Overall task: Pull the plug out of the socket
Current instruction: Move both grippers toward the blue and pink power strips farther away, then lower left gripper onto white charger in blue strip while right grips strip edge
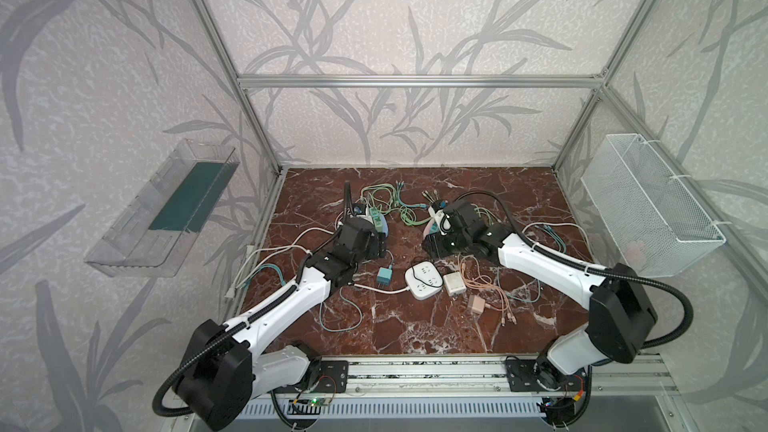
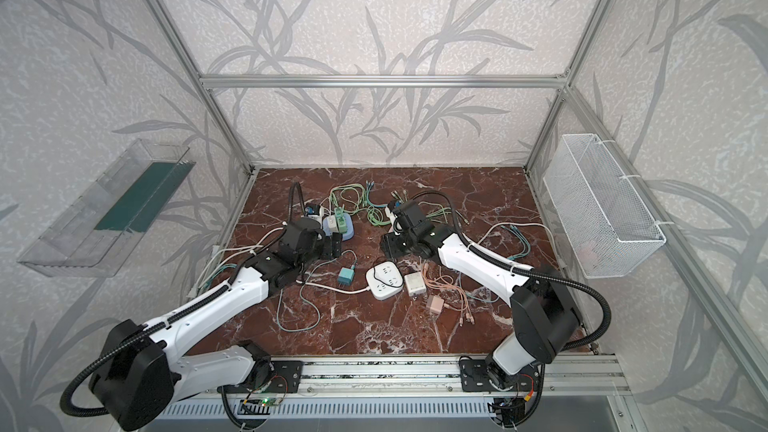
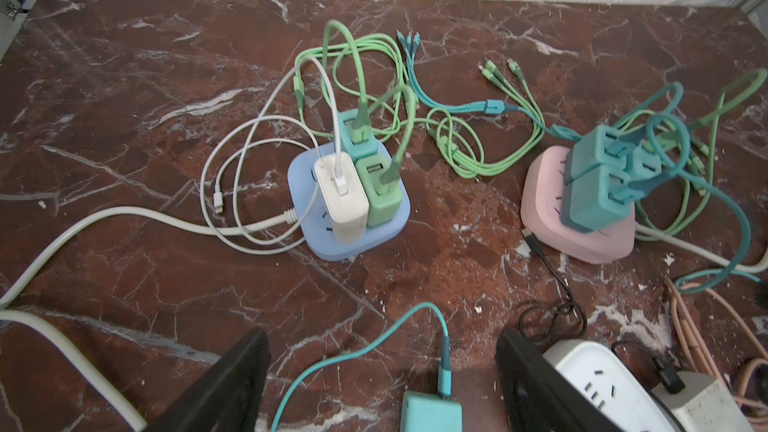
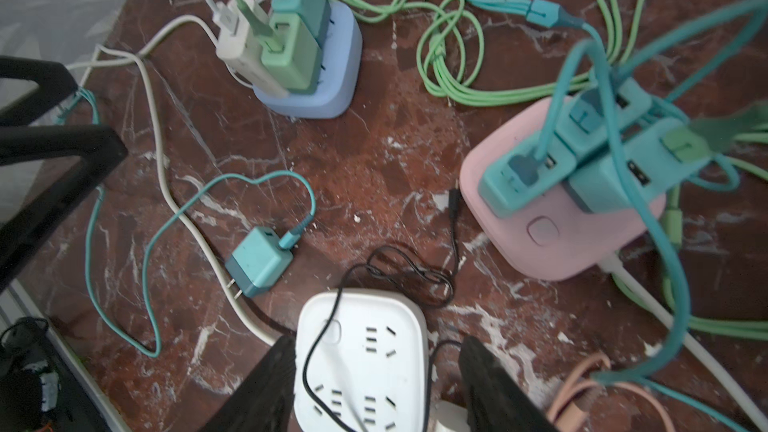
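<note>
The left arm [image 1: 286, 304] and right arm [image 1: 548, 268] lie nearest the lens in both top views. They reach inward over the desk [image 1: 415, 334] and hide much of what sits under their wrists. The desk carries three sockets. The blue socket [image 3: 374, 238] holds three seated plugs: a white plug [image 3: 343, 197], a green plug [image 3: 382, 201] and a rear plug [image 3: 351, 135]. The pink socket [image 3: 582, 238] holds three teal plugs [image 3: 598, 197], tilted and crowded together. The white socket [image 4: 399, 322] shows only empty slots, with a black cable [image 4: 454, 203] draped across it. The right end effector [image 4: 378, 359] is partly open and hovers above the desk behind the white socket, with neither jaw beside it. It has hold of nothing, and it is not pinning that socket down. The left end effector [image 3: 380, 367] is wide open and empty. The loose plug [image 4: 259, 261] lies on the desk below its open jaws, near the white socket but apart from it, so that plug is judged to be free. Only the right wrist view shows its bare prongs; the left wrist view shows just its top edge and cord. Both wrist views show the seated plugs clearly, whereas in the top views the arms cover most of the pink socket.
</note>
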Controlling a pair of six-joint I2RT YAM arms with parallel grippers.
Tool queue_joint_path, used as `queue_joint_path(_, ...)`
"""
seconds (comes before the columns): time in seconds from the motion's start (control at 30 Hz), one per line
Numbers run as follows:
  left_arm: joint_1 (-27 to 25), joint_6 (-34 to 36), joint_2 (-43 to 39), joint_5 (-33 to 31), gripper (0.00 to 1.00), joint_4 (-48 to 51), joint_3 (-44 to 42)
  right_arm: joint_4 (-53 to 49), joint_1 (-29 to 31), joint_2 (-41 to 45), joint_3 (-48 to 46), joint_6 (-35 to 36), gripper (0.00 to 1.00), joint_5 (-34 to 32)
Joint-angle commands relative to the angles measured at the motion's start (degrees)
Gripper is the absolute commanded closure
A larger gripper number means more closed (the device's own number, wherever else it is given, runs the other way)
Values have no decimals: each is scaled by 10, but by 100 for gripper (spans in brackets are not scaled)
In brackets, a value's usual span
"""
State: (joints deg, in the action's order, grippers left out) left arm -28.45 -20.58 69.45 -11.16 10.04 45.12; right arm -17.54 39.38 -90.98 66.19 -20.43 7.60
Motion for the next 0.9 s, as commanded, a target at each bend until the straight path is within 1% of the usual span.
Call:
queue_joint_path(0.0, 30, 7, 27, 37, 15, 37, 37, 42, -1, -44, 43, -33, 38, 27)
queue_joint_path(0.07, 51, 11, 46, 59, 15, 42, 53, 45, 2, -69, 70, -44, 39, 36)
queue_joint_path(0.2, 87, 5, 84, 113, 20, 47, 85, 34, 8, -136, 129, -64, 40, 30)
queue_joint_path(0.37, 105, 2, 125, 146, 26, 58, 110, 10, 9, -213, 207, -96, 41, 42)
queue_joint_path(0.47, 108, -1, 142, 163, 29, 60, 122, -7, 9, -251, 248, -100, 41, 44)
queue_joint_path(0.6, 109, -3, 166, 155, 32, 59, 136, -39, 7, -295, 304, -98, 41, 56)
queue_joint_path(0.73, 110, -18, 191, 146, 36, 80, 157, -54, 1, -330, 341, -94, 42, 65)
queue_joint_path(0.87, 110, -28, 208, 139, 39, 85, 165, -51, -10, -355, 353, -104, 47, 91)
